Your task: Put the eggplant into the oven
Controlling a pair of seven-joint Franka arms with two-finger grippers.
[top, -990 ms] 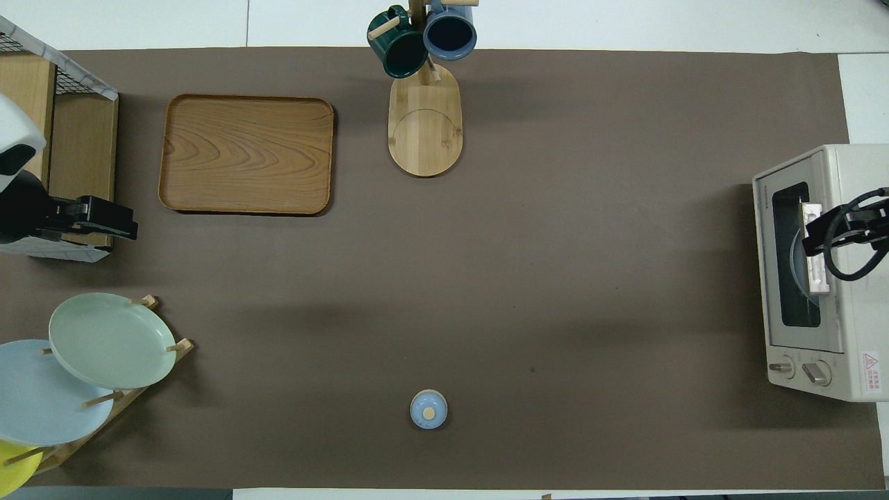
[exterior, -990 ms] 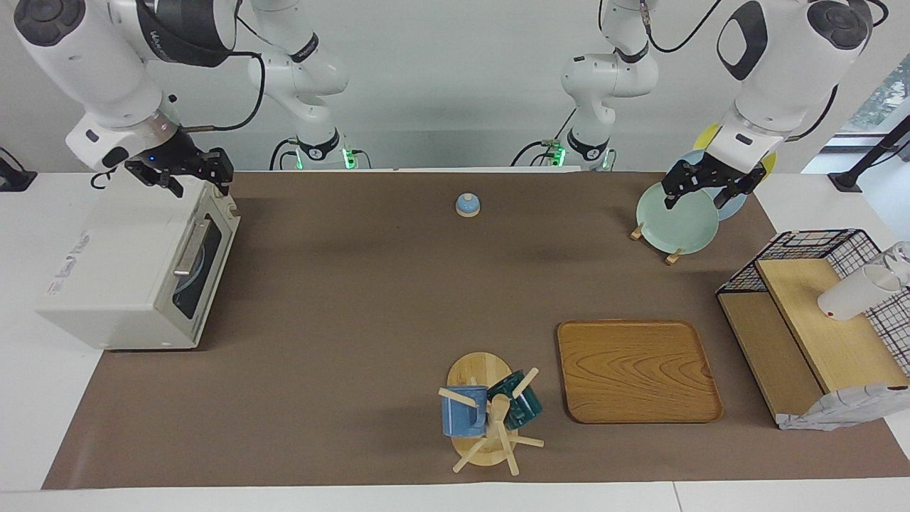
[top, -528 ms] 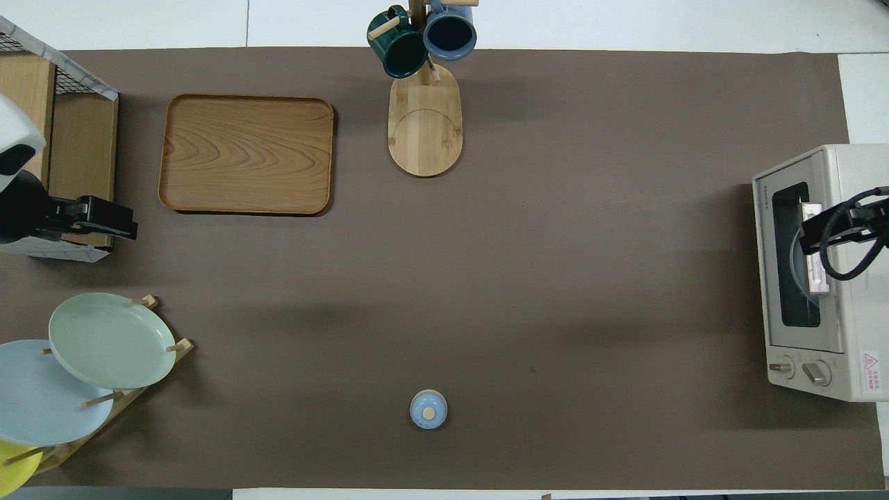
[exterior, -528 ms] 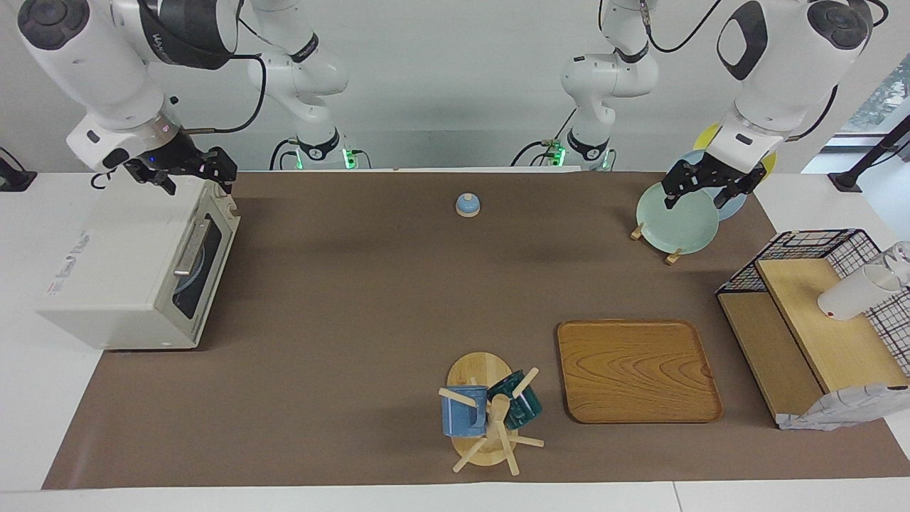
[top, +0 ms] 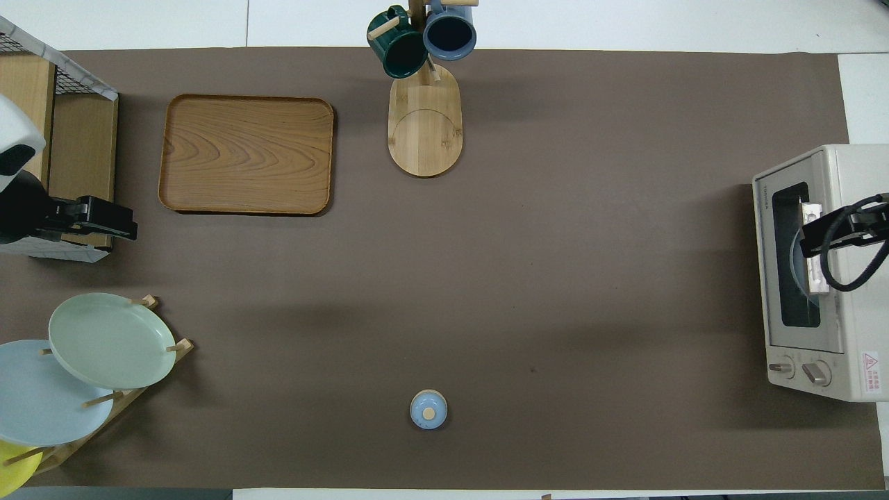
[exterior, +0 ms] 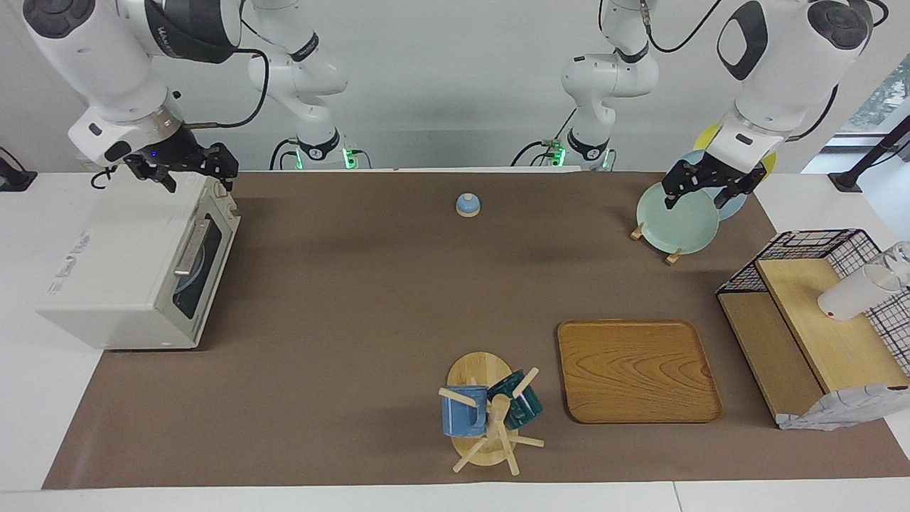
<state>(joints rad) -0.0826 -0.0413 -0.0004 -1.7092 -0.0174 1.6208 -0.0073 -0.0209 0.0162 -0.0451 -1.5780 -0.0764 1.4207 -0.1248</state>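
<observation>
The cream-white oven (exterior: pixel 106 270) stands at the right arm's end of the table, and it also shows in the overhead view (top: pixel 858 208). Its dark glass door (exterior: pixel 202 259) is shut, with the silver handle (exterior: pixel 190 248) across it. A pale round shape shows dimly through the glass. No eggplant is in view. My right gripper (exterior: pixel 186 168) hangs over the oven's top, near the upper edge of the door; it shows in the overhead view too (top: pixel 826 232). My left gripper (exterior: pixel 704 186) waits beside the plate rack, and it shows in the overhead view as well (top: pixel 104 221).
A plate rack holds a green plate (exterior: pixel 675 217), a blue one and a yellow one. A wooden tray (exterior: pixel 636 370), a mug tree with two mugs (exterior: pixel 487 412), a small blue lid (exterior: pixel 467 205) and a wire-and-wood shelf (exterior: pixel 810 327) with a white cup also stand on the brown mat.
My right gripper has risen a little over the oven's top. The left arm, the oven door and everything else have stayed where they were.
</observation>
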